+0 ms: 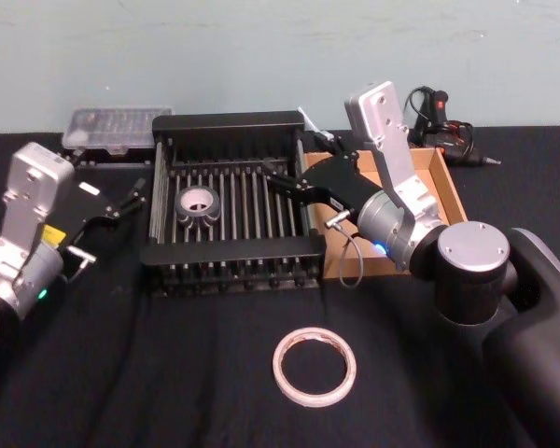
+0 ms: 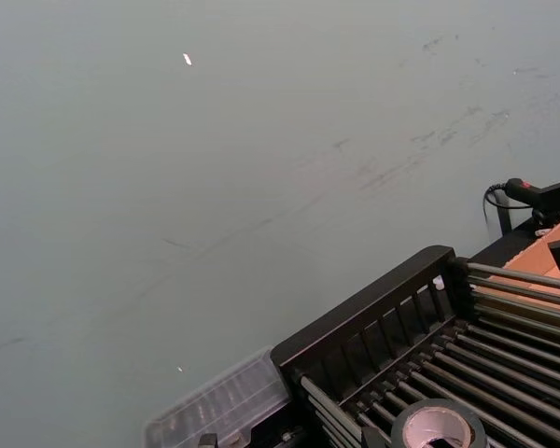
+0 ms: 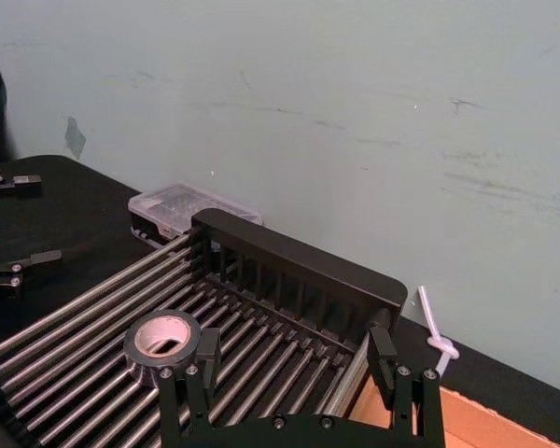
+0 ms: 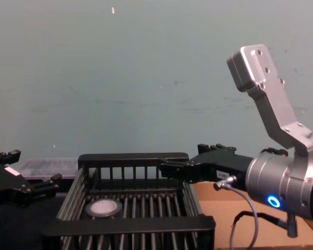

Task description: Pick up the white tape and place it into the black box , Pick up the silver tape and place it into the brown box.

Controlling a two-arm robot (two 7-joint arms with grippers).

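Note:
The white tape point(image 1: 314, 366), a thin pale ring, lies flat on the black cloth near the table's front, apart from both grippers. A grey silver tape point(image 1: 199, 203) with a white core lies on the slatted floor of the black box point(image 1: 224, 123), left of centre. It also appears in the right wrist view as silver tape point(image 3: 163, 341). My right gripper point(image 1: 278, 179) hovers open and empty over the crate's right rail, beside the brown box point(image 1: 445, 182). My left gripper point(image 1: 131, 198) is open and empty just left of the crate.
A clear plastic parts case point(image 1: 117, 129) sits behind the crate's left corner. A black corded tool point(image 1: 439, 117) lies behind the cardboard tray, and a white zip tie point(image 3: 437, 336) lies at the crate's back right corner. Black cloth covers the table.

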